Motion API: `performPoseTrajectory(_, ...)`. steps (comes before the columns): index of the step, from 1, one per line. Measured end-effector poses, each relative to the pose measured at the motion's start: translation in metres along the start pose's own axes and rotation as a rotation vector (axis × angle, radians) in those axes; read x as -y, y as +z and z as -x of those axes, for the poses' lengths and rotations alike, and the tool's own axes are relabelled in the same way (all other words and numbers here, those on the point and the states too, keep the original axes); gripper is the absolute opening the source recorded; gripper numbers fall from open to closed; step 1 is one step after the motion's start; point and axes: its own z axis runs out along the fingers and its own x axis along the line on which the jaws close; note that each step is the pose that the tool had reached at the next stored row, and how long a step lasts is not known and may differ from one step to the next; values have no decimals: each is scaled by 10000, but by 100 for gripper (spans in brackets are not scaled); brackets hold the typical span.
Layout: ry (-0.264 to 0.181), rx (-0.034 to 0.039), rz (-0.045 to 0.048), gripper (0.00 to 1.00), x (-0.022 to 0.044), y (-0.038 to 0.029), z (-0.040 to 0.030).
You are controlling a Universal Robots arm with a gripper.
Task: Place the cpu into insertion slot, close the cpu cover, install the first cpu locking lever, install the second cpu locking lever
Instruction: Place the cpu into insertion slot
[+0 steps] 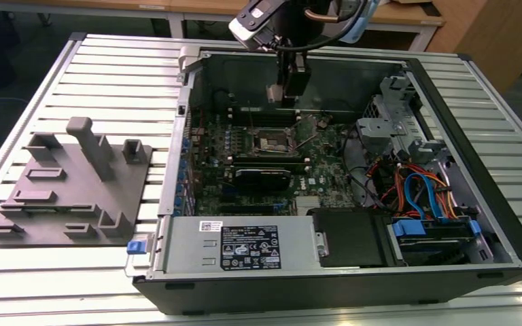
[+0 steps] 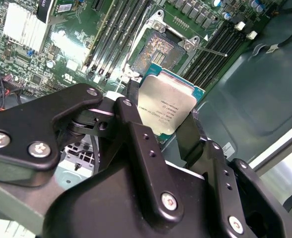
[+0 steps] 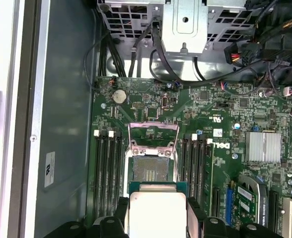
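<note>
The gripper (image 2: pixel 161 119) pinches the cpu (image 2: pixel 167 105) by two opposite edges, near the insertion slot (image 2: pixel 155 51) but not yet in it. The chip is probably light, stiff and thin, with a delicate underside, so the edges are the safe place to hold it. The exterior view shows the arm at upper centre, over the computer case (image 1: pixel 484 170). The second wrist view shows the grip itself.

Small print on cpu (image 2: pixel 168 111) & PSU label (image 1: pixel 250 246); nothing clearly legible

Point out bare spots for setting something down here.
Bare slatted table lies beyond the grey fixture and nearer the camera from it, exterior view's left of the case. Crowded: motherboard under the claw gripping the cpu, cables by the drive cage.
</note>
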Motion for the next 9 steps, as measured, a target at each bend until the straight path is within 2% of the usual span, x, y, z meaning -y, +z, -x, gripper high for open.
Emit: performPoseTrajectory(9, 0, 2, -1, 54, 1, 35, 1)
